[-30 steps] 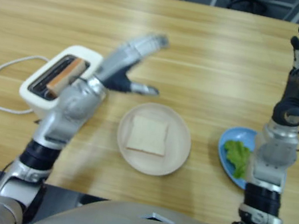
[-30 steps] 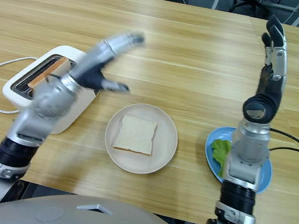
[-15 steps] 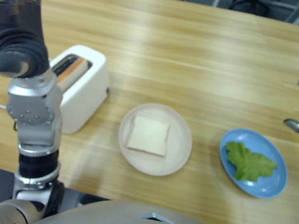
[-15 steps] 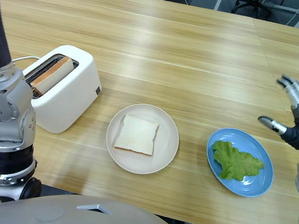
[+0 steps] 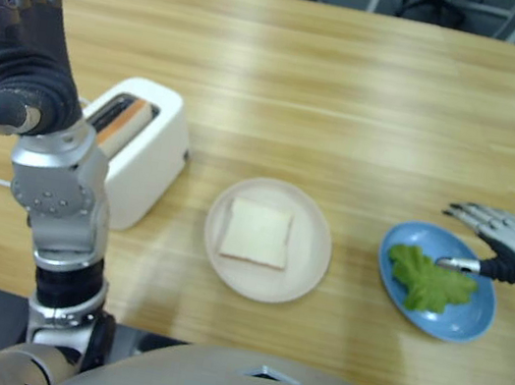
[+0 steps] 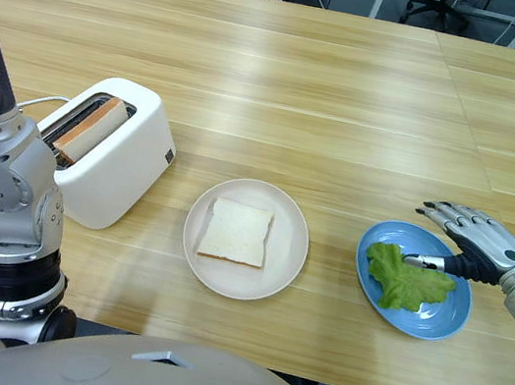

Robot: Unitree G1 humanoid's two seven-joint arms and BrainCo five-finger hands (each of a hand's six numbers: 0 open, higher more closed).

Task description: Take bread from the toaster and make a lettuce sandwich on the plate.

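Right eye view: the empty right hand (image 6: 473,241), fingers spread, hovers over lettuce (image 6: 404,276) on the blue plate (image 6: 434,323) near the table's (image 6: 262,54) front edge. Bread (image 6: 236,231) lies on the middle plate (image 6: 282,262); the left hand, partly out of this view, is open and empty.

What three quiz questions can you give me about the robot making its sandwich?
1. Pick one: where does the lettuce lie? A) on the blue plate B) on the floor C) in a bowl
2. True or false: a bread slice stands in the toaster.
3. Fill the gap: the hand hovering over the blue plate is the robot's ____ hand.

Key: 1. A. 2. True. 3. Right: the right hand is over the plate's far edge with its fingers spread.
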